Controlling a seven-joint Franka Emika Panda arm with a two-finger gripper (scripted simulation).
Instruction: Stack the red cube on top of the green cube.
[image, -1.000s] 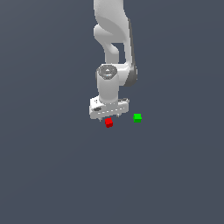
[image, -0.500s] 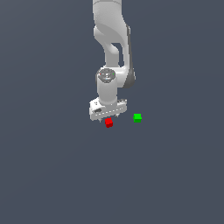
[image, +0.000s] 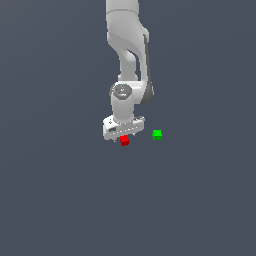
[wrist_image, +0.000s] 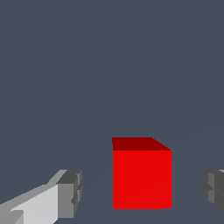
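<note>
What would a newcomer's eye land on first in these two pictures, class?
First the tall white arm, its gripper low over the red cube near the scene's middle. In the wrist view that cube sits between the spread fingers, untouched. The green cube stands apart toward the exterior view's right.

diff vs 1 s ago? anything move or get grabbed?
Little changed. The gripper sank slightly toward the red cube. In the wrist view the cube sits between the open fingers, gaps on both sides, so nothing is grabbed yet. The red cube and the green cube stayed put, apart from each other.
</note>
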